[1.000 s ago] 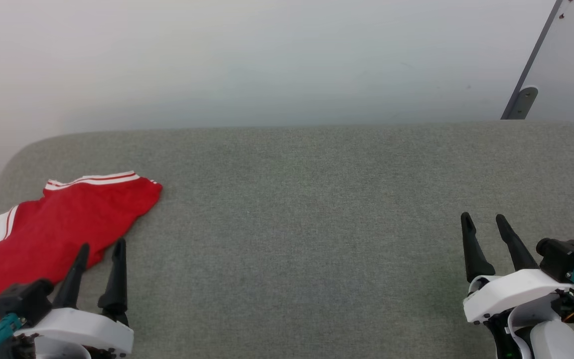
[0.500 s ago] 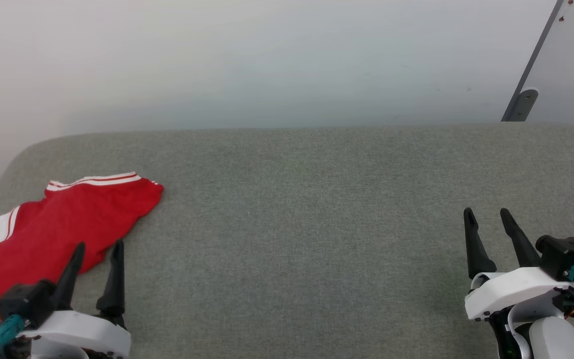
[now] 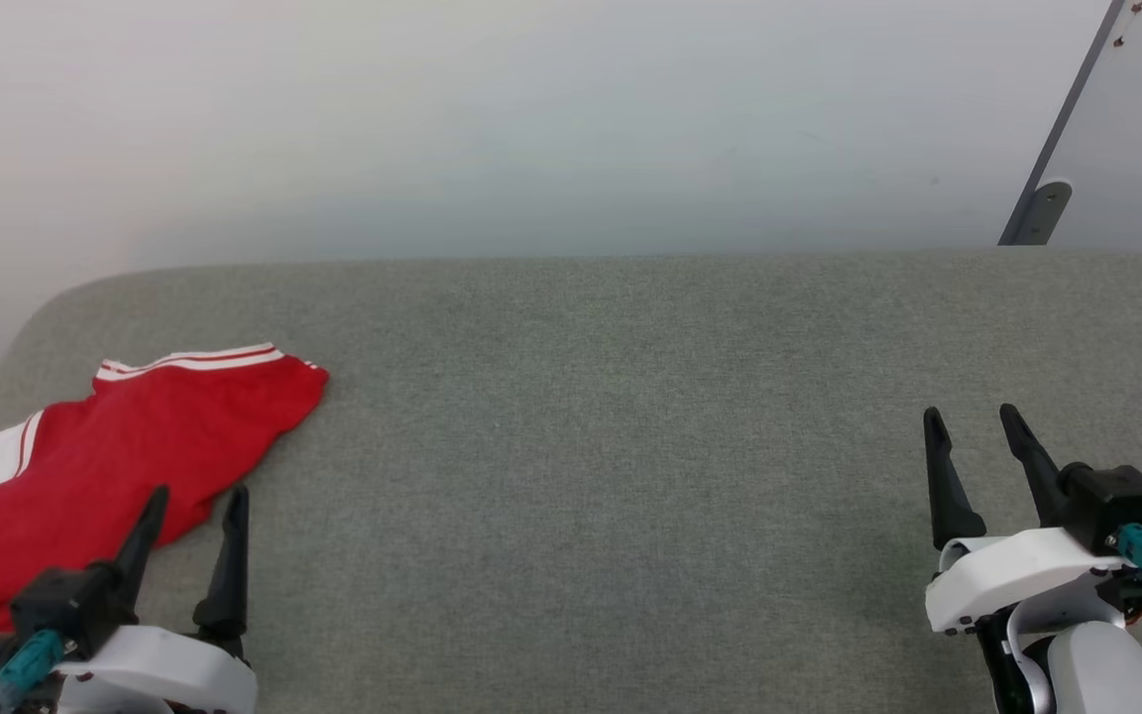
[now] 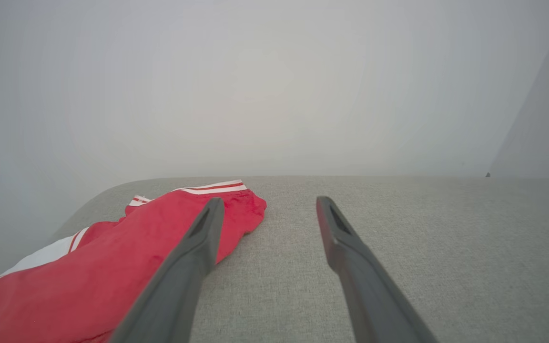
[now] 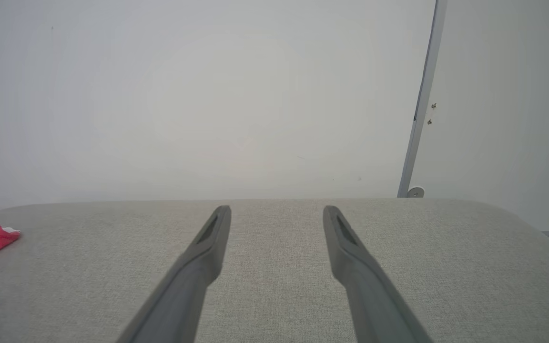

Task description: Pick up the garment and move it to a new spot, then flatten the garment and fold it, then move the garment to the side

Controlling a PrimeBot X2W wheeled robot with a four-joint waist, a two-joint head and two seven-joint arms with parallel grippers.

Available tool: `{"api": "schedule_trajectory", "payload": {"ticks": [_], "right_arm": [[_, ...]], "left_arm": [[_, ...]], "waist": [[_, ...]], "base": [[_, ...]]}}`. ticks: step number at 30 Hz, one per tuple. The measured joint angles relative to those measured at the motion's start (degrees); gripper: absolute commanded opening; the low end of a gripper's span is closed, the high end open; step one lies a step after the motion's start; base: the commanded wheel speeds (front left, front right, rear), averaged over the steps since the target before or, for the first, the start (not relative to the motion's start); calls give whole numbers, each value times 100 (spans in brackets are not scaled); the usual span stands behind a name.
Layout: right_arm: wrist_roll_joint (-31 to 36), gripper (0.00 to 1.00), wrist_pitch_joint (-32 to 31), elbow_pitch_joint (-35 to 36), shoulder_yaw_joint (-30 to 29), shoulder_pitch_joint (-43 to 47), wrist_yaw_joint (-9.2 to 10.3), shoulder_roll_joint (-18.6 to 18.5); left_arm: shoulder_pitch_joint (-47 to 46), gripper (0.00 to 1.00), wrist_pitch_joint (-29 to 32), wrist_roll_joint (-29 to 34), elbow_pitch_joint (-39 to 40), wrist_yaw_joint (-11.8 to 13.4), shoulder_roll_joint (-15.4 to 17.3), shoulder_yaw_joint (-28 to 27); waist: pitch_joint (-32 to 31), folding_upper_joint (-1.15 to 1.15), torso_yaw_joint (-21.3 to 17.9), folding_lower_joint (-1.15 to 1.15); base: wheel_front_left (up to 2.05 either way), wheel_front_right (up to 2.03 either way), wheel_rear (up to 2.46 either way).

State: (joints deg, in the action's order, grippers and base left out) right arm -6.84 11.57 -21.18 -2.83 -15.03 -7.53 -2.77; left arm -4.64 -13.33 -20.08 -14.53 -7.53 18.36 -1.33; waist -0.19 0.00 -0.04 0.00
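Red garment (image 3: 105, 446), one, on one grey cushion (image 3: 611, 446), left end effector (image 3: 200, 490) spread, right end effector (image 3: 969, 410) spread

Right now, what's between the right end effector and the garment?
Only bare grey upholstery: in the head view, the stretch from the right end effector to the garment is bare.
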Motion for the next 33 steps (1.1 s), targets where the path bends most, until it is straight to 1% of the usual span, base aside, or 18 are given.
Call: {"api": "schedule_trajectory", "payload": {"ticks": [13,17,22,28,33], "right_arm": [[420,100,221,-109,-47,-77,0,-4],[512,100,280,-136,-55,-77,0,-4],[435,100,304,-154,-59,-77,0,-5],[316,100,315,-178,-65,-75,0,-9],[222,100,332,-183,-26,-70,0,-9]], "left_arm": [[-15,100,-136,397,-93,0,114,15],[-23,100,-177,444,-129,0,126,26],[-34,100,-179,342,-138,0,113,18],[-101,100,-179,185,-163,0,107,56],[-129,100,-179,165,-222,-1,100,34]], "waist": [[-43,0,-20,0],[-55,0,-16,0],[-50,0,19,0],[-27,0,177,0],[-23,0,425,0]], "base": [[0,0,0],[0,0,0],[0,0,0],[0,0,0],[0,0,0]]}}
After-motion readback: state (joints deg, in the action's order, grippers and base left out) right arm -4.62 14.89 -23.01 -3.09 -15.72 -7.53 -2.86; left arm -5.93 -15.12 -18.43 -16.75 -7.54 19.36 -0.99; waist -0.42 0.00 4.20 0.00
